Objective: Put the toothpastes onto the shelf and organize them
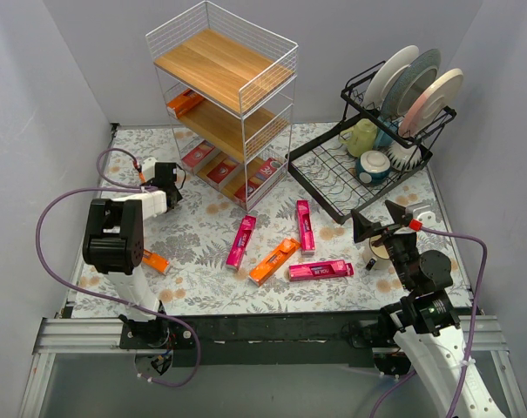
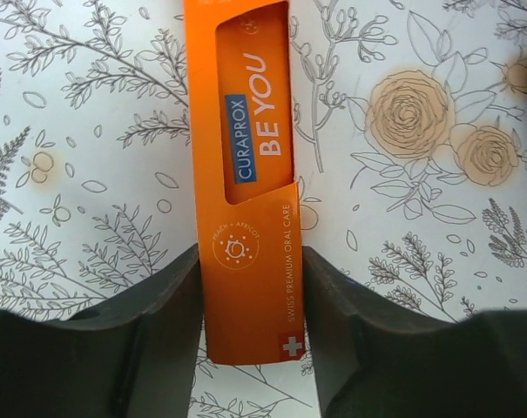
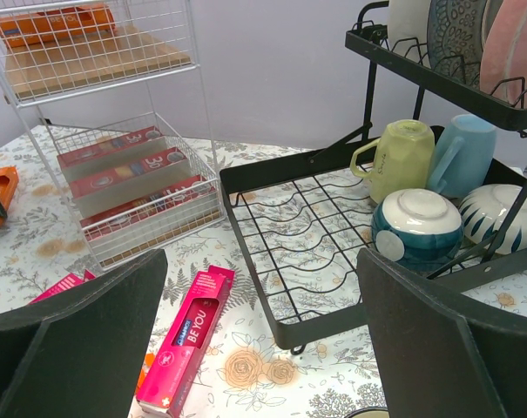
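My left gripper [image 2: 250, 254] points down at the table, its two fingers pressed against both long sides of an orange toothpaste box [image 2: 246, 165]. In the top view the gripper [image 1: 124, 246] sits over that box [image 1: 156, 262] near the left edge. My right gripper [image 1: 378, 228] [image 3: 261, 261] is wide open and empty at the right. Two pink boxes [image 1: 241, 241] [image 1: 305, 225], an orange one [image 1: 274, 260] and another pink one [image 1: 320, 270] lie mid-table. The white wire shelf [image 1: 224, 52] holds an orange box [image 1: 185, 103] on its middle tier and dark red boxes [image 1: 221, 168] at the bottom.
A black dish rack [image 1: 333, 187] with plates [image 1: 420, 87], mugs and bowls stands at the back right, close in front of my right gripper [image 3: 272, 200]. A cup [image 1: 376, 254] stands just below the right gripper. Grey walls close in both sides.
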Motion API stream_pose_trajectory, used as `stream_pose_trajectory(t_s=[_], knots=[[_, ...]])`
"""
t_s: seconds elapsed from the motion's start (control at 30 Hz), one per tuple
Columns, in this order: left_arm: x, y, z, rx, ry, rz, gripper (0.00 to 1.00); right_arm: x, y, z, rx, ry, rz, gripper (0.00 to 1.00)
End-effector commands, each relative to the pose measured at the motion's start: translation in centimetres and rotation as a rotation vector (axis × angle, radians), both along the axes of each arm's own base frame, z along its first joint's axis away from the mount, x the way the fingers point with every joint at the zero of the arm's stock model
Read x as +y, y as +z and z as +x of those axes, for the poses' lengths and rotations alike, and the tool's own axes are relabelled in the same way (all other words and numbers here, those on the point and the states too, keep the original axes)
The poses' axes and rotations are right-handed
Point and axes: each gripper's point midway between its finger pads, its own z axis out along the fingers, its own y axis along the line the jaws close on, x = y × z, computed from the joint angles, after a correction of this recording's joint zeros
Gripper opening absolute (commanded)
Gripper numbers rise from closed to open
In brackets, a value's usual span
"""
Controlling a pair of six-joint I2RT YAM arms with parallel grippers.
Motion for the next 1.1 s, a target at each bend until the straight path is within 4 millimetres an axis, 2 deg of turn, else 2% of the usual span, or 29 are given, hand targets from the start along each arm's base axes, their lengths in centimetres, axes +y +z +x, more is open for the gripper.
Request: stream_pose_trajectory(t_s=[0.0,0.07,0.23,0.33,0.37,0.47,0.5,0.57,0.6,0.73,0.8,0.83,1.0,1.03,1.07], knots=[[0.9,-2.2,-4.5,0.148,0.073,0.016,0.35,0.1,2.7,-0.6,-0.083,0.011,0.026,0.98],[1.4,-1.0,-4.5,0.126,0.092,0.036,0.32,0.0,2.8,-0.6,-0.086,0.009,0.025,0.99],[2.0,2.5,-4.1,0.067,0.105,0.064,0.32,0.1,2.7,-0.6,-0.086,0.014,0.021,0.99],[2.3,5.4,-4.1,0.037,0.077,0.099,0.33,0.1,2.7,-0.6,-0.086,0.015,0.018,0.99],[2.3,7.5,-3.8,-0.006,0.072,0.103,0.33,0.1,2.7,-0.6,-0.087,0.012,0.018,0.99],[2.0,10.6,-3.9,-0.047,0.01,0.12,0.33,0.1,2.8,-0.6,-0.089,0.014,0.019,0.99],[1.4,12.6,-4.0,-0.093,-0.024,0.109,0.34,0.1,2.9,-0.6,-0.089,0.015,0.017,0.99],[0.7,15.1,-4.2,-0.143,-0.098,0.111,0.34,0.1,2.9,-0.6,-0.09,0.015,0.016,0.99],[0.3,17.6,-4.5,-0.209,-0.125,0.11,0.34,0.2,2.8,-0.6,-0.089,0.017,0.013,0.99],[-3.1,22.5,-5.2,-0.323,-0.363,0.068,0.33,0.2,2.9,-0.6,-0.091,0.017,0.013,0.98],[-4.6,24.0,-5.7,-0.353,-0.47,0.061,0.33,0.2,2.9,-0.6,-0.091,0.021,0.012,0.99],[-6.2,25.4,-5.9,-0.393,-0.555,0.034,0.32,0.3,2.8,-0.6,-0.09,0.022,0.011,0.99],[-9.1,29.1,-6.1,-0.457,-0.754,0.036,0.31,0.4,2.8,-0.5,-0.09,0.029,0.003,0.99],[-9.6,30.4,-6.0,-0.481,-0.785,0.049,0.31,0.3,2.8,-0.5,-0.09,0.024,0.003,0.99],[-10.1,30.3,-5.6,-0.473,-0.821,0.044,0.31,0.3,2.8,-0.5,-0.089,0.021,0.001,0.99]])
